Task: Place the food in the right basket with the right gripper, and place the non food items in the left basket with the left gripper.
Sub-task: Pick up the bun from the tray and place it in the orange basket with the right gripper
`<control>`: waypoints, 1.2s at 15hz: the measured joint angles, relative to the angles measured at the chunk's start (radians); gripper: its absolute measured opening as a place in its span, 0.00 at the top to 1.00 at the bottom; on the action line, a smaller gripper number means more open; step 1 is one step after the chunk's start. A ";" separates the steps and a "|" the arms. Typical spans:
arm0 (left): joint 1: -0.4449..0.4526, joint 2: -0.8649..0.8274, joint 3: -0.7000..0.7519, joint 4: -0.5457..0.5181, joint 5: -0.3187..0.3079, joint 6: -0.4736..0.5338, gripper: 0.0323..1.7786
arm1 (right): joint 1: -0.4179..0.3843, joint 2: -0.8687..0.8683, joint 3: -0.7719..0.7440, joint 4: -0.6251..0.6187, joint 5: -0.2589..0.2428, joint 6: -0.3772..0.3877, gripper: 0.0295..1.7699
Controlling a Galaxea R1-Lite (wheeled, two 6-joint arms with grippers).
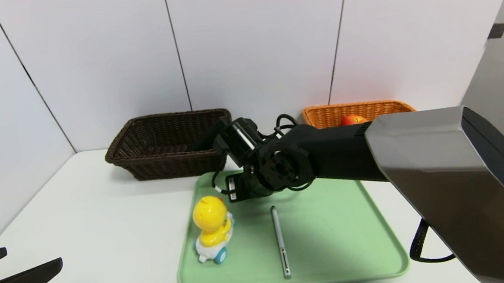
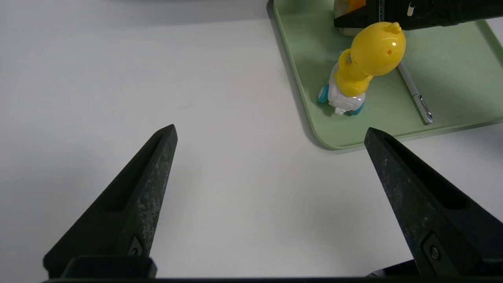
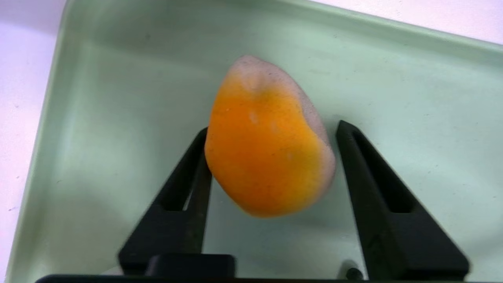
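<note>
- White tabletop (image 1: 103, 218) against white wall panels; one pale green tray (image 1: 334, 243) near its front edge, two baskets along the back edge.
- Dark brown left basket (image 1: 165, 144) at back, left of centre; one dark item partly visible inside it.
- Orange-tan right basket (image 1: 336, 113) at back right, one red apple (image 1: 353, 119) inside.
- Tray holds three things: one yellow duck toy (image 1: 212, 229) upright near the tray's left edge, one slim pen (image 1: 280, 241) lying mid-tray, one orange piece with pale patches (image 3: 267, 137) at the tray's far left corner.
- Right claw (image 3: 271, 129) over that corner, fingers on either side of the orange piece, one touching, the other just beside it; grip not sealed.
- Left claw (image 2: 271, 133) spread wide, nothing between its fingers, parked over bare tabletop near the front left corner, beside the tray.
</note>
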 joint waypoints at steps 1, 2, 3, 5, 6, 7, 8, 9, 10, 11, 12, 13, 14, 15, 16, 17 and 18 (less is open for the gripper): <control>0.000 0.001 0.000 0.000 -0.001 0.000 0.05 | 0.001 0.001 0.000 0.000 0.000 0.000 0.52; 0.000 0.001 0.000 0.000 -0.002 0.000 0.05 | 0.001 0.001 0.000 0.000 0.000 0.000 0.57; 0.000 0.001 0.000 0.000 -0.002 0.000 0.05 | 0.000 0.000 0.000 0.000 0.000 0.001 0.70; 0.000 0.002 0.000 0.001 -0.002 0.000 0.05 | -0.006 -0.009 0.000 0.002 0.001 0.002 0.95; 0.000 0.002 0.000 0.001 -0.002 0.000 0.05 | -0.011 -0.018 0.000 0.004 0.001 0.003 0.95; 0.000 0.002 0.000 0.001 -0.002 0.000 0.05 | -0.017 -0.030 0.001 0.007 0.001 0.003 0.95; 0.000 0.002 0.000 0.000 -0.002 0.000 0.05 | -0.025 -0.046 0.001 0.013 0.001 0.003 0.95; 0.000 0.003 0.000 0.000 -0.002 0.000 0.05 | -0.033 -0.062 0.001 0.016 0.001 0.003 0.95; 0.000 0.003 0.000 0.000 -0.002 0.000 0.05 | -0.043 -0.079 0.001 0.018 0.002 0.001 0.95; 0.000 0.003 0.000 0.000 -0.002 0.000 0.05 | -0.053 -0.097 0.001 0.020 0.002 0.000 0.95; 0.000 0.003 0.000 0.001 -0.002 0.000 0.05 | -0.069 -0.117 0.001 0.019 0.002 -0.002 0.95; 0.000 0.003 0.000 0.001 -0.002 0.000 0.05 | -0.090 -0.138 0.001 0.013 0.002 -0.004 0.95; 0.000 0.003 0.000 0.001 -0.002 0.000 0.05 | -0.120 -0.162 0.001 0.001 0.002 -0.007 0.95; 0.000 0.003 0.001 0.001 -0.001 0.000 0.05 | -0.151 -0.184 0.001 -0.016 0.002 -0.008 0.95; 0.000 0.003 0.002 0.001 -0.001 0.000 0.05 | -0.185 -0.206 0.000 -0.029 0.002 -0.009 0.95; 0.000 0.003 0.006 0.001 -0.002 0.000 0.05 | -0.225 -0.229 0.000 -0.036 0.006 -0.011 0.95; 0.000 0.003 0.009 0.001 -0.002 0.000 0.05 | -0.264 -0.248 0.000 -0.039 0.014 -0.011 0.95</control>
